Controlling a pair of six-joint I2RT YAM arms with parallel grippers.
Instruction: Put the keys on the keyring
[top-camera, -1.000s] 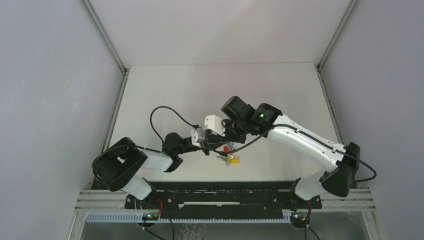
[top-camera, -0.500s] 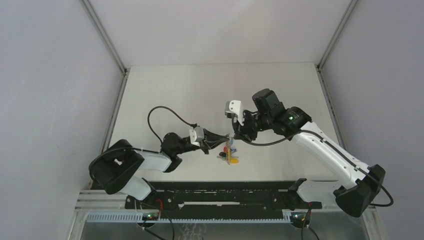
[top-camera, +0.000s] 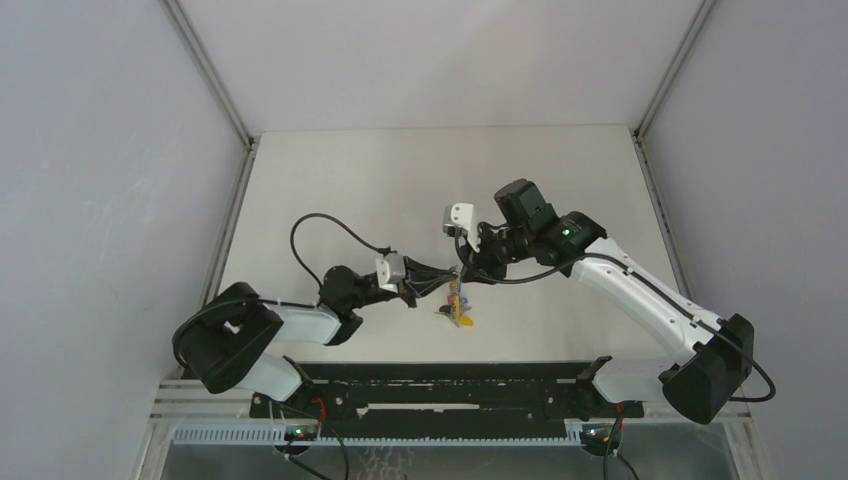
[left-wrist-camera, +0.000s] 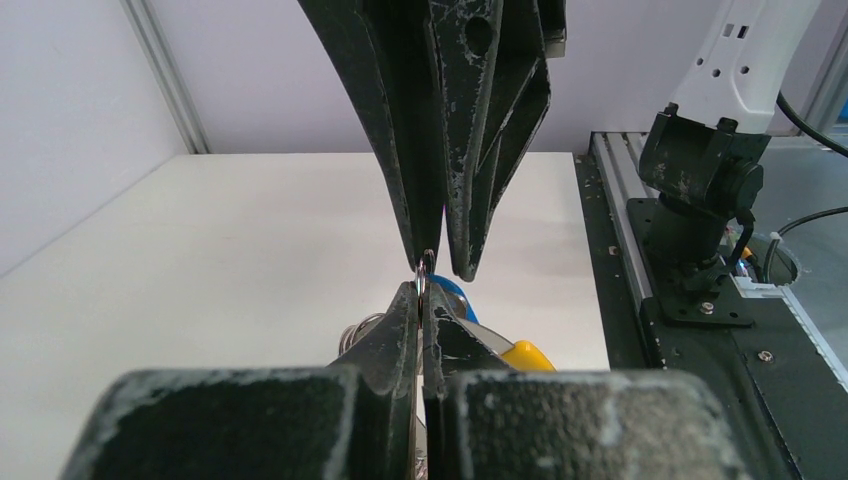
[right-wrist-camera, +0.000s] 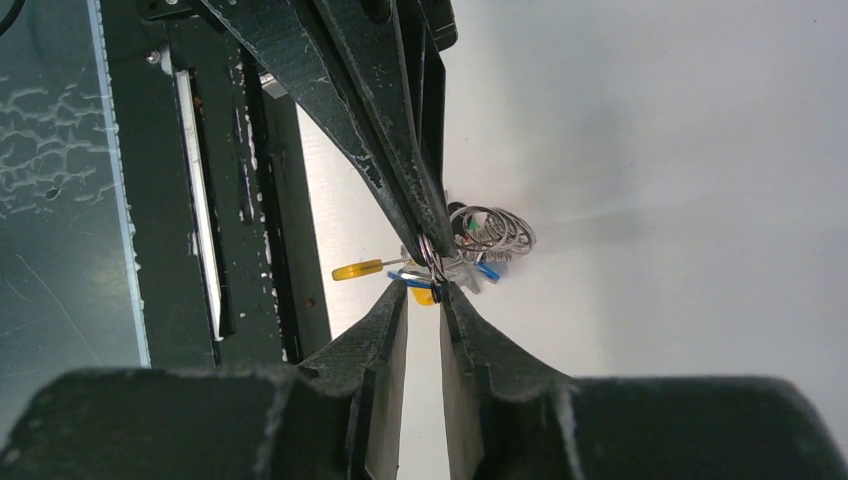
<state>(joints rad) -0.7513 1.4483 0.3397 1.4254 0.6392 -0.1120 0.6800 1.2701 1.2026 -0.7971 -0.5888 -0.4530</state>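
- Left gripper (left-wrist-camera: 422, 300): fingers pressed together on a thin wire loop of the keyring (left-wrist-camera: 426, 268), which stands edge-on between my tips.
- Right gripper (right-wrist-camera: 425, 295): fingers nearly closed with a narrow slit between them. The tips meet the left tips head-on at the same loop. I cannot tell whether they pinch it.
- Keys (top-camera: 459, 308): bunched just beside the meeting point, over the near middle of the table (top-camera: 400, 180).
- A blue key head (left-wrist-camera: 458, 293) and a yellow key head (left-wrist-camera: 527, 354) show behind my left fingers.
- Grey coils of the keyring lie among the keys.
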